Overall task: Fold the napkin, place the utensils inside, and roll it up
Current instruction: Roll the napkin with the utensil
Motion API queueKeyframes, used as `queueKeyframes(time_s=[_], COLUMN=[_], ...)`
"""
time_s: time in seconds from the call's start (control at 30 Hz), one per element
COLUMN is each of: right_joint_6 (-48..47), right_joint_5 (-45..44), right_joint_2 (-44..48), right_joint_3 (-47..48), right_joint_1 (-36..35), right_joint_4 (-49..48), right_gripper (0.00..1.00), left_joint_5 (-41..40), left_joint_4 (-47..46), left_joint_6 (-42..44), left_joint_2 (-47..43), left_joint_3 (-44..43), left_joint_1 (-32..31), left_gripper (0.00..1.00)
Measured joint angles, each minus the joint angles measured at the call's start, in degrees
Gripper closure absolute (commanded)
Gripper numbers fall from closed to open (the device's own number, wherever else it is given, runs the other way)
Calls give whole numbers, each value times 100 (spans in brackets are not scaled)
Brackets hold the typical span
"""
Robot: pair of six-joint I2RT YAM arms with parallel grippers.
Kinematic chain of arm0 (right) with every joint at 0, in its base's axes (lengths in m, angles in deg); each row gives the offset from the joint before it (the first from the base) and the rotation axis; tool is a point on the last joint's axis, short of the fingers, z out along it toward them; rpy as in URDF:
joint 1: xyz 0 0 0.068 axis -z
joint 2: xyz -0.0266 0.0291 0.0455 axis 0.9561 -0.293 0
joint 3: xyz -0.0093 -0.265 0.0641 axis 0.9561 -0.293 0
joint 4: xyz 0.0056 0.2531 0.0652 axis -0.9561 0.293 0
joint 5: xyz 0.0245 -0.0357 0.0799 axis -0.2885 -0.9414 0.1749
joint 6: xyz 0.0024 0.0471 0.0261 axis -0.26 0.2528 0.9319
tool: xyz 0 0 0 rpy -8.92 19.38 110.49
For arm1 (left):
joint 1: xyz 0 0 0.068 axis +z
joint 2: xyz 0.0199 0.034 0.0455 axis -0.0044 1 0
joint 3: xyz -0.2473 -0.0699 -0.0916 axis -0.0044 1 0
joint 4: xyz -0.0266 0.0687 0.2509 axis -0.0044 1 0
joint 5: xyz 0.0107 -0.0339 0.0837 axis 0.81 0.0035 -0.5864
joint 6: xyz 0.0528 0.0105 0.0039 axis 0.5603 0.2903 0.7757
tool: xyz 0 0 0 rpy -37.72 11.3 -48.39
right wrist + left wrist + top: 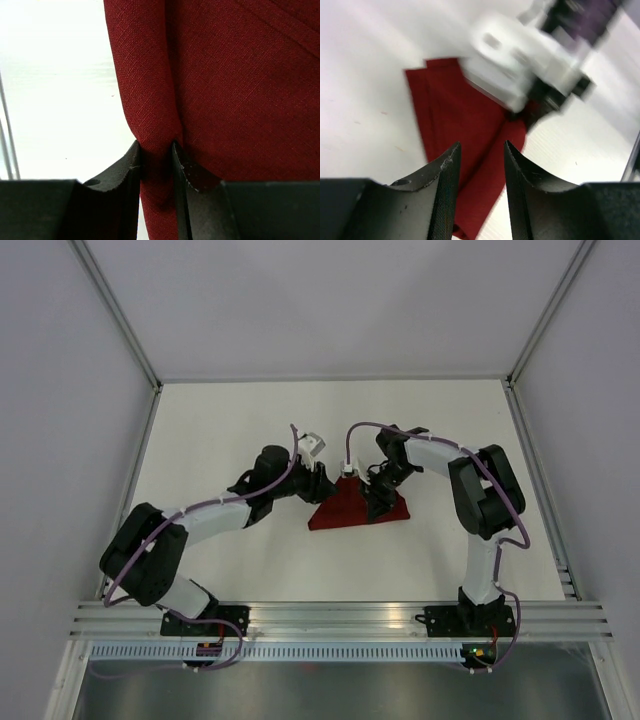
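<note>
Closest in, my right gripper (156, 146) is pinching the napkin (225, 75). Its two black fingers (125, 170) are drawn in tight on a raised ridge of the dark red cloth, which bulges just ahead of the tips and carries on down between them. To the right of this hand the cloth fills the whole view, with a folded edge crossing on a slant at the far right. To its left lies bare white table (55, 90).

My left gripper (481, 145) stands spread, with a plain gap between its fingers (445, 190) and nothing held there. The napkin (450, 110) lies under and ahead of the tips and shows red through the gap. The tips do not touch it. A fold line runs lengthwise down the cloth's left side. Just beyond, ahead and to the right of this hand, the blurred white and black housing of my right arm (510, 70) sits over the cloth's far edge.

From above, the napkin (340, 515) is a small folded wedge, narrow at its far end and wide at the near end, lying between my two hands. My left gripper (322, 485) is at its far left corner, and my right gripper (378, 502) is down on its right part. The white table (220, 440) stretches away beyond both.
</note>
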Motion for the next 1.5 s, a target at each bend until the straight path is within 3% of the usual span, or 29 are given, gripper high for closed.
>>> queueKeyframes(time_s=[0.2,0.3,0.33,0.37,0.5,0.73,0.97,1.07,1.33,1.5], right_joint_6=[-61,-39,-24,-9,50,131,181,190,195,219], right_joint_5=[326,391,417,437,487,525,555,581,632,671], right_joint_2=[-627,-820,-887,-944,-1060,-1154,-1263,-1303,-1338,-1303], right_joint_3=[710,931,1003,1071,1185,1211,1250,1250,1248,1176], right_joint_1=[175,203,216,225,247,247,260,278,345,409], right_joint_4=[824,1064,1147,1222,1379,1631,1853,1934,1978,1945], right_gripper=[78,78,78,78,77,77,77,77,74,63], left_joint_5=[-1309,-1808,-1980,-2142,-2708,-3456,-3473,-3342,-2612,-2308], left_joint_4=[-898,-1003,-1075,-1119,-1086,-1141,-966,-894,2,413], left_joint_6=[662,1209,1384,1591,2411,3646,4089,4109,4103,4103], left_joint_2=[-315,-271,-225,-164,315,1078,1377,1469,1641,1681], left_joint_3=[1097,1150,1132,1104,772,361,256,162,-361,-608], left_joint_1=[-1373,-1954,-2092,-2214,-2693,-3027,-2983,-2938,-2806,-2715], left_gripper=[54,48,39,37,35,31,32,38,85,98])
